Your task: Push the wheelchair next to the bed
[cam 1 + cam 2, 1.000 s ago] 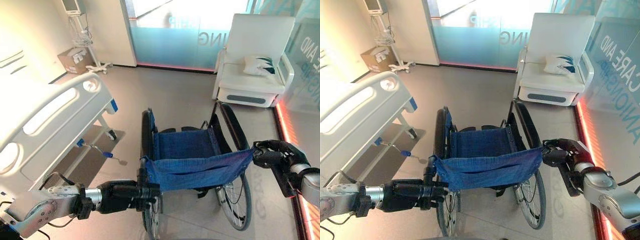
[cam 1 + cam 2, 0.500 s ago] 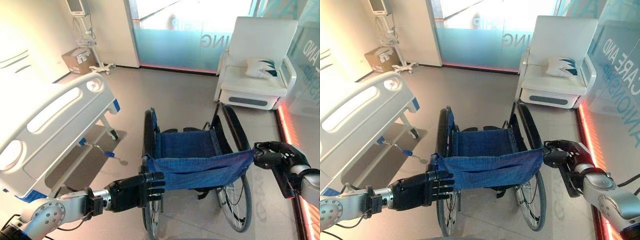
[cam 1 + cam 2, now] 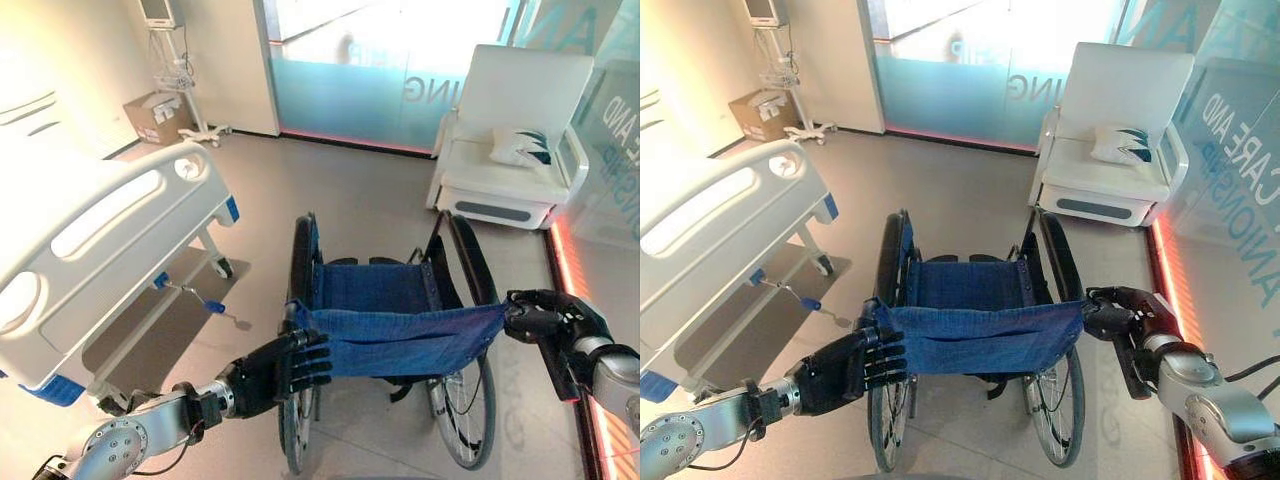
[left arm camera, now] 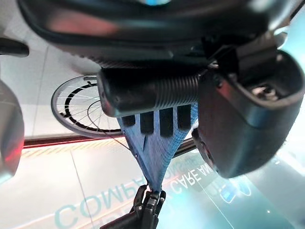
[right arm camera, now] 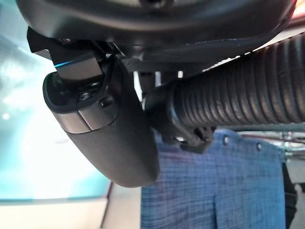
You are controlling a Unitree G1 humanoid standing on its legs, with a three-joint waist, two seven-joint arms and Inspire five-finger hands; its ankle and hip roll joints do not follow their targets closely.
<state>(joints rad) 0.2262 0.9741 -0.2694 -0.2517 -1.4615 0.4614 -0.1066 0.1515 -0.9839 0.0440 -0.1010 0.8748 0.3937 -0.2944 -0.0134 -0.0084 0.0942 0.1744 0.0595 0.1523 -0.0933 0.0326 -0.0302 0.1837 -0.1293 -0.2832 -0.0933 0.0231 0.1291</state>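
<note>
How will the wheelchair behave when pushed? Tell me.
Likely rolls easily: the wheelchair stands on big spoked wheels on smooth floor. Its cloth backrest probably sags if pressed. Pushed one-sided, it may veer.

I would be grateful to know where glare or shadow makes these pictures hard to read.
Left eye view: strong light washes out the bed toward the wall, the glass wall glares white, and a soft shadow lies on the floor under the bed. Right eye view: a red light strip glows along the floor, and the wheelchair is evenly lit.
</note>
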